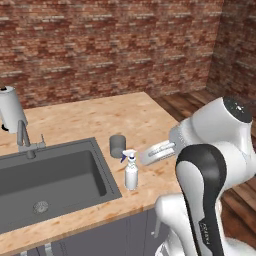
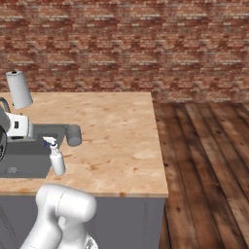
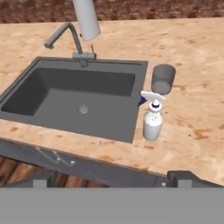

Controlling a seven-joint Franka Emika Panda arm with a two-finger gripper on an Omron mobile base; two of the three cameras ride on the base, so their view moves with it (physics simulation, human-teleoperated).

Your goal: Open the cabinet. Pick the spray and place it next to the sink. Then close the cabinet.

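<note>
- Spray [image 3: 152, 121] stood upright on the wooden table [image 1: 100, 120], just beside the sink's [image 3: 70, 94] right rim, nothing touching it.
- Grey cup [image 3: 163, 78] sat on the table just beyond the spray, near the sink's far corner.
- Faucet [image 3: 65, 37] rose at the sink's back edge, paper-towel roll [image 3: 86, 17] behind it.
- Jaws stood wide open, gripping nothing, fingertips [image 3: 183, 178] low in the hand view, well short of the sink.

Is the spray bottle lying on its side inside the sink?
No, the spray bottle stands upright on the counter beside the sink.
</note>
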